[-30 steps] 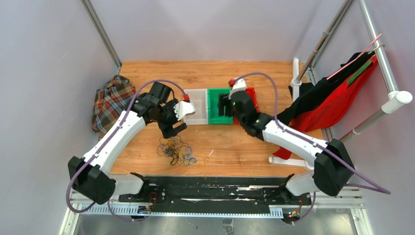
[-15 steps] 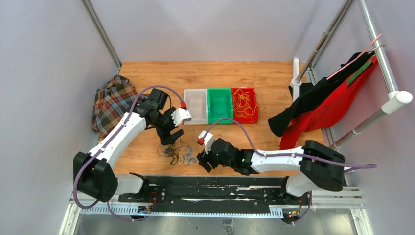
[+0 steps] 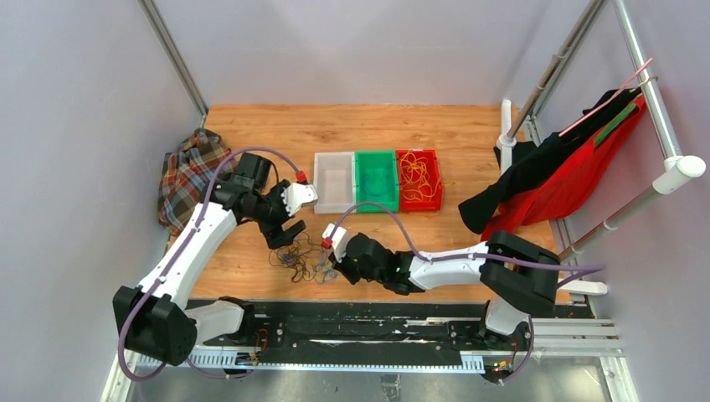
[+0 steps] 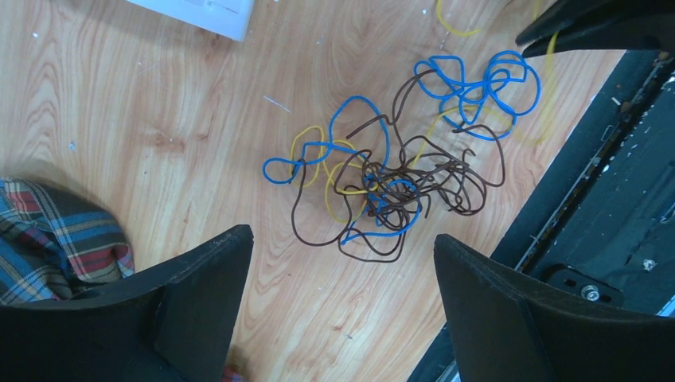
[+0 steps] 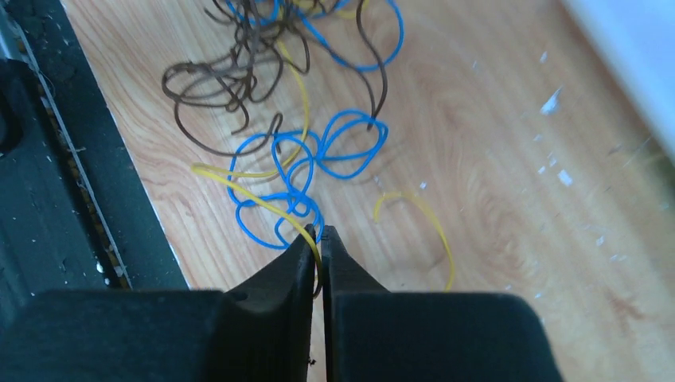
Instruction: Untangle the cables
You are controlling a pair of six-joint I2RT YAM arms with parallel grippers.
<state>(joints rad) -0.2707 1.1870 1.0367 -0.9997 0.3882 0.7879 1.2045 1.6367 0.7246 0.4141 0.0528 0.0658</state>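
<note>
Where cables [image 4: 388, 181] tangle, right gripper [image 5: 319, 235] seemingly nips one

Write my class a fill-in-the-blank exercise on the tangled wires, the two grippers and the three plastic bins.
The left gripper hangs ___ above the tangle of thin blue, brown and yellow wires.
The right gripper is shut on a thin wire coloured ___.
Loose yellow wires fill the rectangular plastic bin coloured ___.
Missing words: open; yellow; red.

right gripper [image 5: 320, 239]: pinched on yellow cable [image 5: 275, 211] | cable tangle [image 5: 271, 72]: 11 o'clock of tips | loose yellow strand [image 5: 430, 219]: 2 o'clock | wooden table [image 5: 493, 143]
</note>
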